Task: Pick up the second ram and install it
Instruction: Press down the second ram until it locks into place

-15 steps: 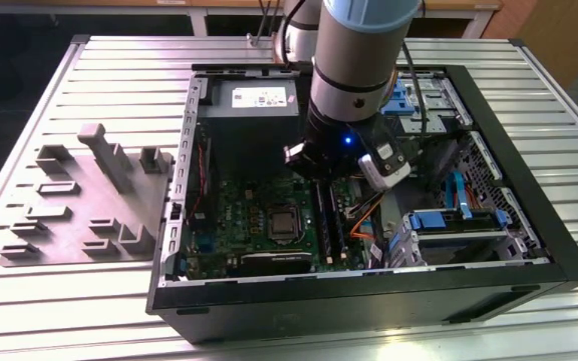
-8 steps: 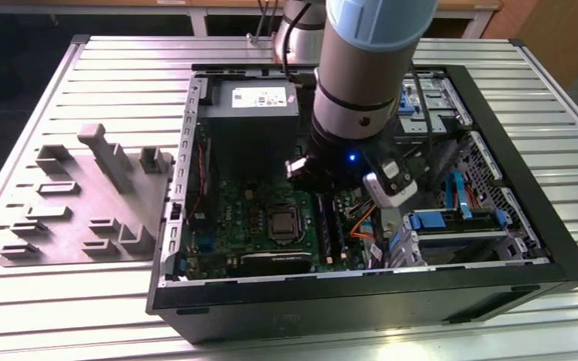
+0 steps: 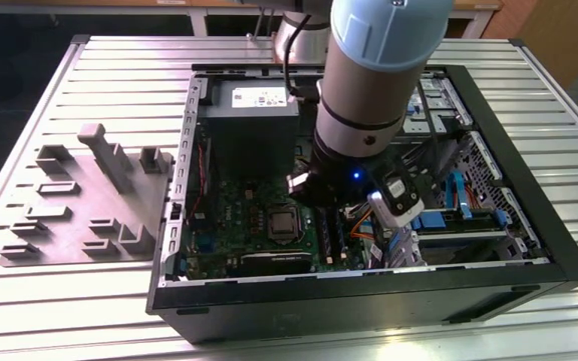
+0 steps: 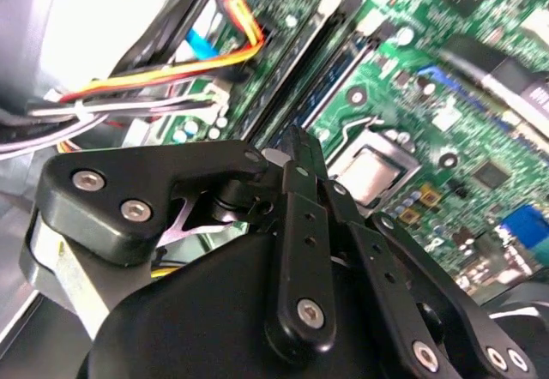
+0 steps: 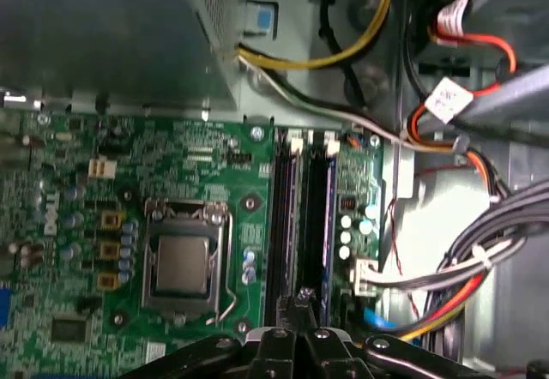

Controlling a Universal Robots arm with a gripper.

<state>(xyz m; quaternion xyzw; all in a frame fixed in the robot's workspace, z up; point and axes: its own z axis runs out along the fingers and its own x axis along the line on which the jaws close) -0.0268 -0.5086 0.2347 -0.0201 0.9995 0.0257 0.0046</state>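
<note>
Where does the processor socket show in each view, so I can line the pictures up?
Exterior view: the processor socket sits on the green board, toward the exterior view's left of the arm.
First wrist view: the metal-framed square on the green board.
Second wrist view: the same square, seen at a slant.
Shared landmark: the long black memory sockets run alongside it.
</note>
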